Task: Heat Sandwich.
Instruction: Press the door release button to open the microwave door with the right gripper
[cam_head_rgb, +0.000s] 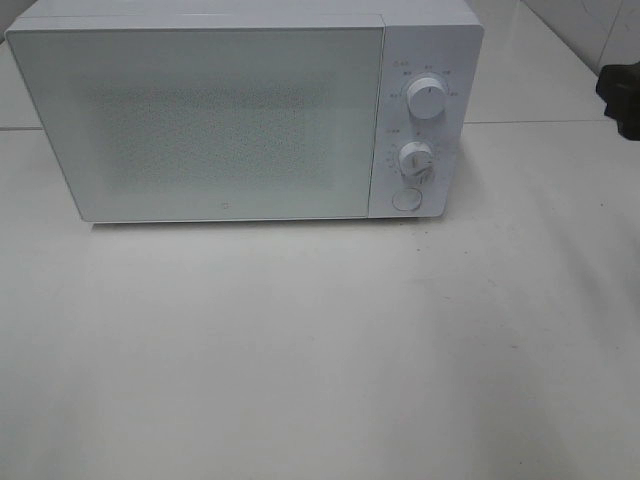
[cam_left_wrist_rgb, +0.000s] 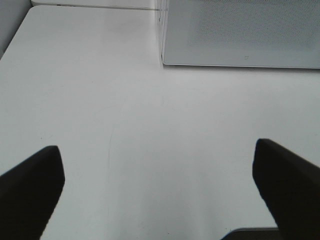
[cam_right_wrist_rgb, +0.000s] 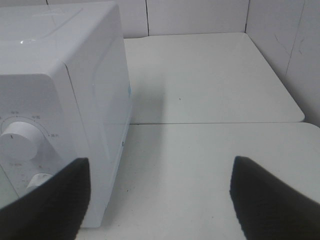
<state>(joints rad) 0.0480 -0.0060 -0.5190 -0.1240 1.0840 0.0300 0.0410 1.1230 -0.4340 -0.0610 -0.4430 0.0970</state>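
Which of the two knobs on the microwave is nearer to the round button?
The lower knob. It sits just above the round button, while the upper knob is higher on the microwave panel.

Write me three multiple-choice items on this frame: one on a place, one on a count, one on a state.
1. In the high view, on which side of the microwave door is the control panel?
A. left
B. right
C. above

2. How many knobs sit above the round button?
A. one
B. two
C. four

3. The microwave door is:
A. shut
B. wide open
C. taken off

Answers:
1 B, the control panel lies to the right of the door.
2 B, there is an upper knob and a lower knob.
3 A, the door lies flush with the front.
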